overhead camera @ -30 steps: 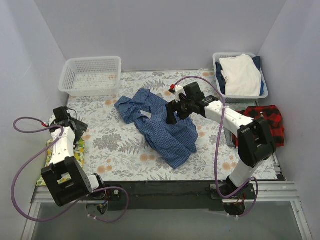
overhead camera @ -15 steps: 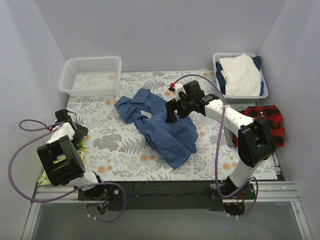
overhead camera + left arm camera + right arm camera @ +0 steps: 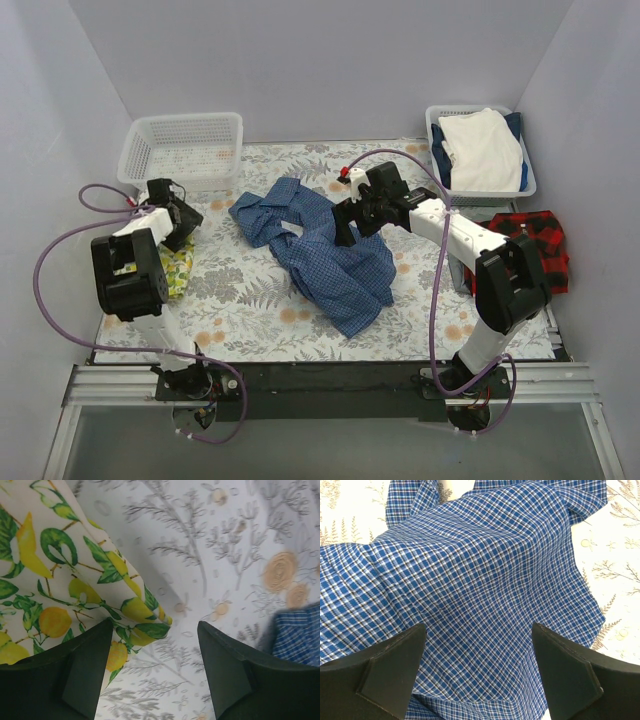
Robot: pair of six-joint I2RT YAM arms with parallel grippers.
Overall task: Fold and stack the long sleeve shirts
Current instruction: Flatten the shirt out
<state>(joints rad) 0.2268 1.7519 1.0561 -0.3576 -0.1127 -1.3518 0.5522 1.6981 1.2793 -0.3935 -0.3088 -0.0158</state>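
The blue fine-check shirt (image 3: 325,250) lies crumpled in the middle of the floral table cover; it fills the right wrist view (image 3: 470,580), and a corner shows in the left wrist view (image 3: 300,635). The red-and-black plaid shirt (image 3: 535,245) lies crumpled at the right edge. My right gripper (image 3: 343,232) is open and hovers just over the blue shirt's upper middle, its dark fingers (image 3: 390,670) spread over the cloth. My left gripper (image 3: 192,222) is open and empty over the table left of the blue shirt, beside the lemon-print cloth.
An empty white basket (image 3: 182,150) stands at the back left. A basket (image 3: 440,130) holding a plain white garment (image 3: 485,150) stands at the back right. The yellow lemon-print cloth (image 3: 172,268) lies at the left, also in the left wrist view (image 3: 60,580).
My left arm has swung from the near left edge up and toward the back, now near the white basket. The lemon-print cloth has shifted toward the back. The right arm has barely moved.
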